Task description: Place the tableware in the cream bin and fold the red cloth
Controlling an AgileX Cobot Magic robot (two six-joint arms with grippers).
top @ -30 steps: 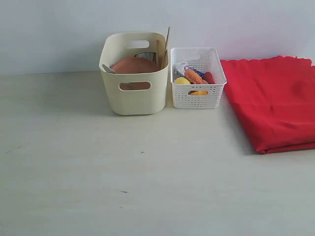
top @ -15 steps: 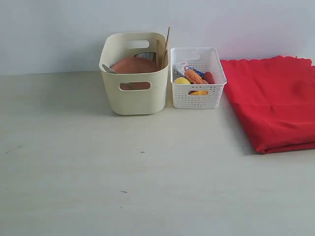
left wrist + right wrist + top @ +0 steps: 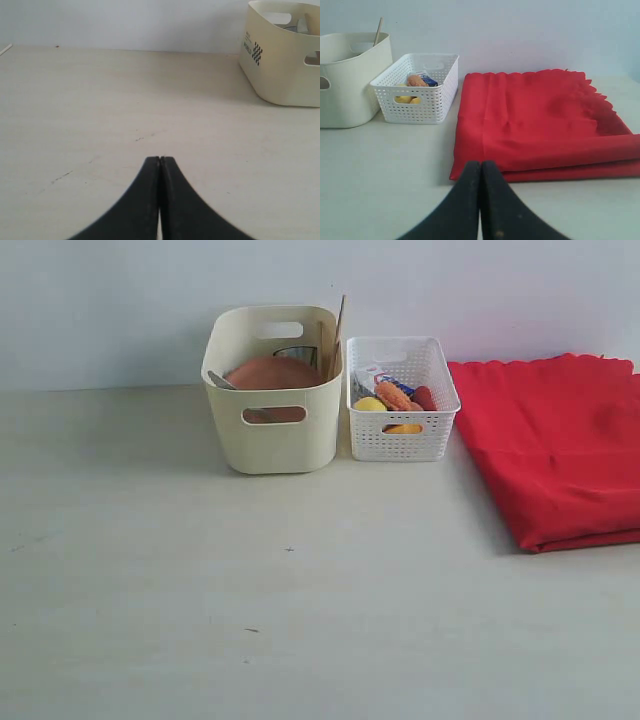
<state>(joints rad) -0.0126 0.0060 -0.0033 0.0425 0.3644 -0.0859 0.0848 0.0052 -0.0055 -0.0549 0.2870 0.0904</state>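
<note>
The cream bin (image 3: 272, 435) stands at the back of the table and holds the round brown plate (image 3: 272, 373), a steel cup (image 3: 296, 354), a utensil handle (image 3: 220, 380) and upright wooden chopsticks (image 3: 338, 330). The red cloth (image 3: 560, 455) lies folded at the right, also in the right wrist view (image 3: 540, 122). My left gripper (image 3: 160, 160) is shut and empty above bare table, the bin (image 3: 280, 60) far off. My right gripper (image 3: 480, 164) is shut and empty high above the table, well short of the cloth. Neither gripper shows in the exterior view.
A white perforated basket (image 3: 402, 435) with food items stands right of the cream bin, between it and the cloth. A pale wall runs behind the table. The table surface (image 3: 300, 590) spreads wide in front of the bins.
</note>
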